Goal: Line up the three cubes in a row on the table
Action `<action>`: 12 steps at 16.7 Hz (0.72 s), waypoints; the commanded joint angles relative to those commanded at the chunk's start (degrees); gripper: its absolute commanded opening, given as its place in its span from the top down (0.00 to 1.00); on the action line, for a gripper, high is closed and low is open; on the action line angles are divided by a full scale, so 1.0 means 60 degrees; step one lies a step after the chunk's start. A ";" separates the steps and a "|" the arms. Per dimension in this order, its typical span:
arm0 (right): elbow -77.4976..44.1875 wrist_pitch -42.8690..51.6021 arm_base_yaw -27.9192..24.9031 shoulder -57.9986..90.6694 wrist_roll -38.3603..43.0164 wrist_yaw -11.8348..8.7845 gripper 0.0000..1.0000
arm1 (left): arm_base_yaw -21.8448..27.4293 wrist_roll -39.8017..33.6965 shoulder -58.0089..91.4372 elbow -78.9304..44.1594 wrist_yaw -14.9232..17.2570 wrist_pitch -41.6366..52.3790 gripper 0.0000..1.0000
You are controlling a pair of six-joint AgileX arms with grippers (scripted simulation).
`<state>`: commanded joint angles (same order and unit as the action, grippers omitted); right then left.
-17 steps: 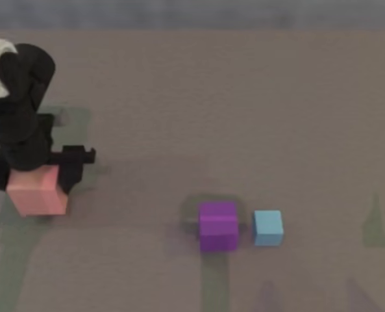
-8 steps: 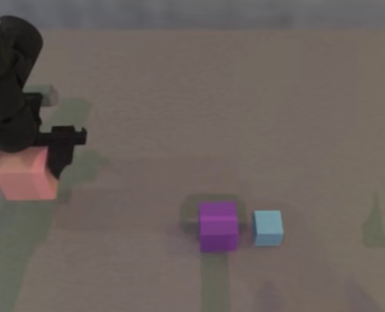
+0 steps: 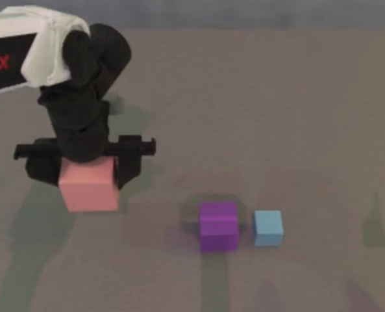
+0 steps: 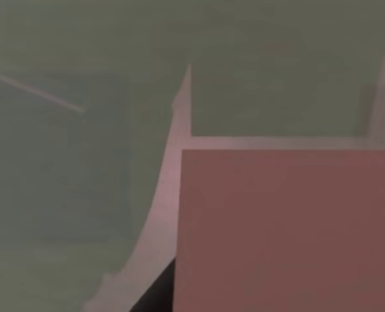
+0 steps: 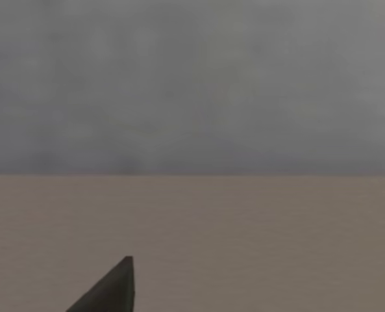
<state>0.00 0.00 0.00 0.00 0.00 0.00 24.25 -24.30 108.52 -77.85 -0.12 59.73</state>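
Left wrist view, closest of all, is filled by the salmon-pink cube (image 4: 286, 227), a broad flat face sitting right under the camera with one of the left gripper's fingertips dark at its lower left, so the left gripper (image 3: 88, 170) is pinching that cube rather than merely standing over it. From the top view the cube (image 3: 88, 185) hangs below the black wrist, over the left half of the table (image 3: 296, 97), and whether it is lifted clear or resting on the surface I cannot tell. The relation that matters runs from there toward the right edge of the table: the purple cube (image 3: 218, 225) lies to the right of the held cube and a little nearer the table's near edge, well apart from it, and the light-blue cube (image 3: 268, 227) sits just beside the purple one on its far, right-hand side, a narrow gap between them. Those two already make a short line running left to right, so I judge the open slot to be just left of the purple cube, and the left arm is plainly the nearer one. Right wrist view shows only bare table and a dark fingertip; that arm is out of the top view.
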 joint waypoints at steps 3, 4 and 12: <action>0.0000 0.0000 0.0000 0.0000 0.0000 0.0000 0.00 | 0.1347 -0.1308 -0.0108 -0.0138 -0.0007 0.0201 1.00; 0.0000 0.0000 0.0000 0.0000 0.0000 0.0000 0.00 | 0.1615 -0.1575 -0.0156 -0.0153 -0.0008 0.0238 1.00; 0.0000 0.0000 0.0000 0.0000 0.0000 0.0000 0.00 | 0.1815 -0.1764 -0.0062 0.0080 -0.0003 -0.0113 1.00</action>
<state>0.00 0.00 0.00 0.00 0.00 0.00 35.14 -34.88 108.14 -77.37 -0.14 59.05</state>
